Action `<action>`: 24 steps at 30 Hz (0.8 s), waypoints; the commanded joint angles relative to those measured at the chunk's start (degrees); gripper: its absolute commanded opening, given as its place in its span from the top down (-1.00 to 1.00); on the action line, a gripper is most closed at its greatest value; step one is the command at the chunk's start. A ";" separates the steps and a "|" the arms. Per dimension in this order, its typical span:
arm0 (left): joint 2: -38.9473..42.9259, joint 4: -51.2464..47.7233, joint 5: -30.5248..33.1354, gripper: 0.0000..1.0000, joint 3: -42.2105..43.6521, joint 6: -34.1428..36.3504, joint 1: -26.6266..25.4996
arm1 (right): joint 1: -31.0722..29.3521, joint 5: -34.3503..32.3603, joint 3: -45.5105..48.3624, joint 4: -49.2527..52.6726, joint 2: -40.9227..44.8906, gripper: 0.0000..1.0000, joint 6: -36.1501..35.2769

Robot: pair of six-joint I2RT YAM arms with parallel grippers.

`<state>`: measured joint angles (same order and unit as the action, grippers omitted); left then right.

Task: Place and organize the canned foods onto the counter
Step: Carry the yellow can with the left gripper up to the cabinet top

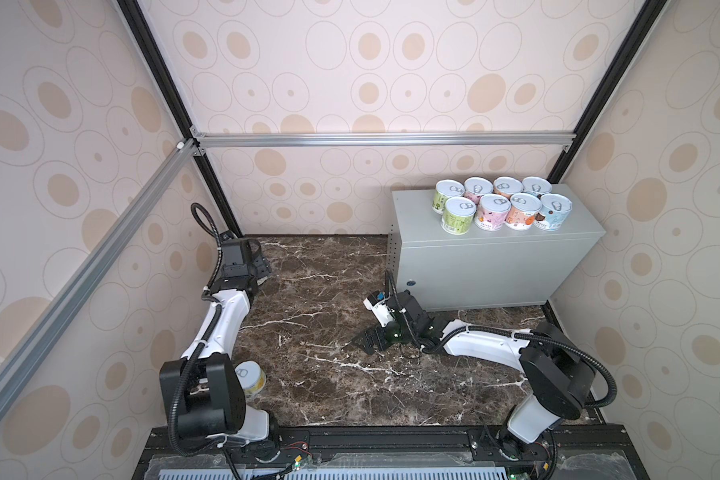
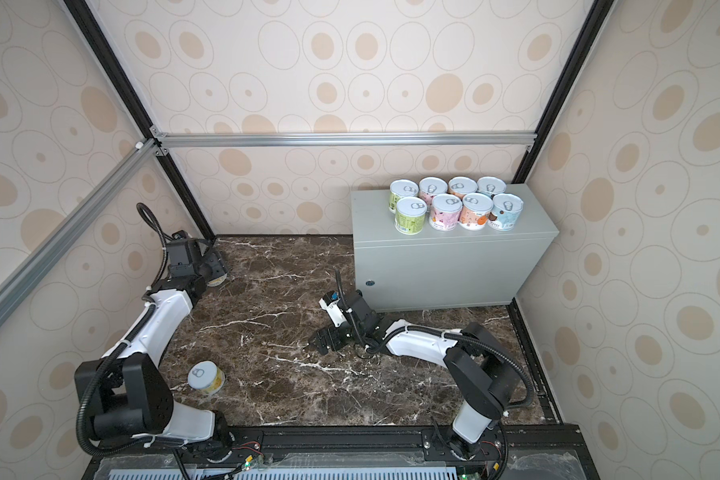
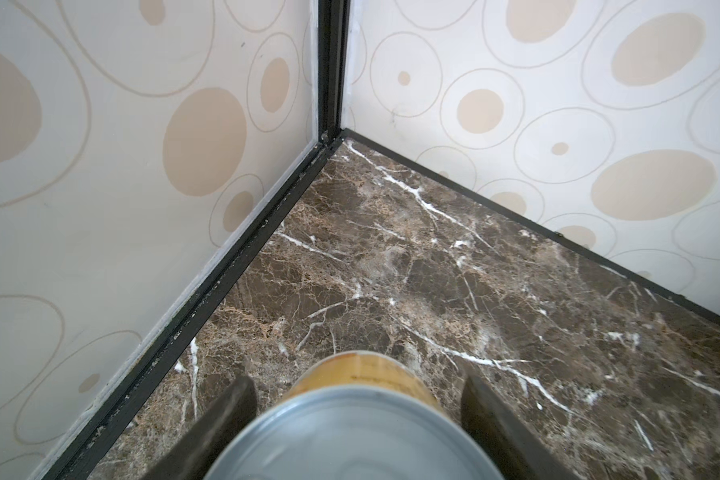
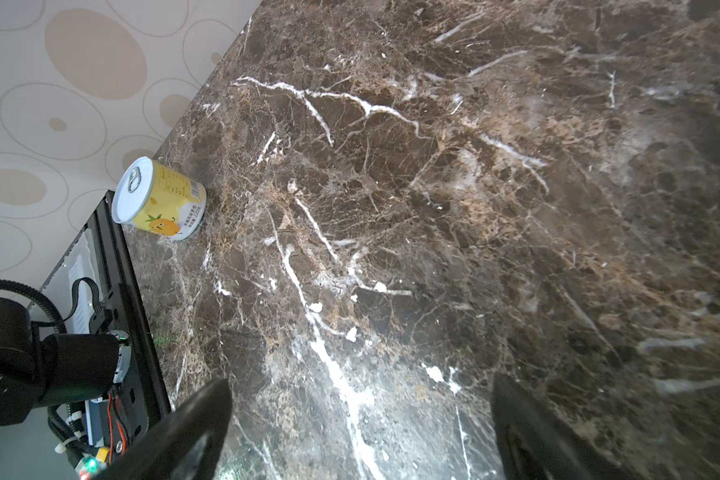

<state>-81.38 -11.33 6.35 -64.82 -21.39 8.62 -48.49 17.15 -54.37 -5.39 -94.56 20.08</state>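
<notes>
Several canned foods [image 1: 501, 205] stand in two rows on the flat top of the grey counter [image 1: 416, 216] at the back right, seen in both top views [image 2: 454, 205]. A yellow can [image 2: 205, 377] stands on the dark marble beside the left arm's base; the right wrist view shows this yellow can [image 4: 159, 199] by the wall. My left gripper [image 2: 217, 270] sits near the back left corner, shut on an orange-yellow can [image 3: 362, 374], one finger on each side. My right gripper [image 1: 366, 338] hangs open over bare marble in the middle, with nothing between its fingers [image 4: 208, 415].
Patterned walls close in the left, back and right sides. The counter's front face carries a small round lock [image 1: 410, 283] just behind the right wrist. A black rail [image 1: 371, 440] runs along the marble floor's front edge.
</notes>
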 commanded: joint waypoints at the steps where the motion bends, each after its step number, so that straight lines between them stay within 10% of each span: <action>1: 2.94 -0.81 -2.70 -0.36 -5.06 -0.07 0.14 | -0.56 0.50 -0.67 1.14 1.75 -0.98 -1.24; 24: -3.00 -15.94 -1.52 -0.36 -34.53 4.66 -19.82 | -0.65 -0.60 -3.17 11.03 13.17 -0.98 -4.76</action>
<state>-83.81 -27.05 3.38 -93.49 -19.16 -9.41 -48.84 17.76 -56.14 2.46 -83.09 16.93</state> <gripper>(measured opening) 0.745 0.990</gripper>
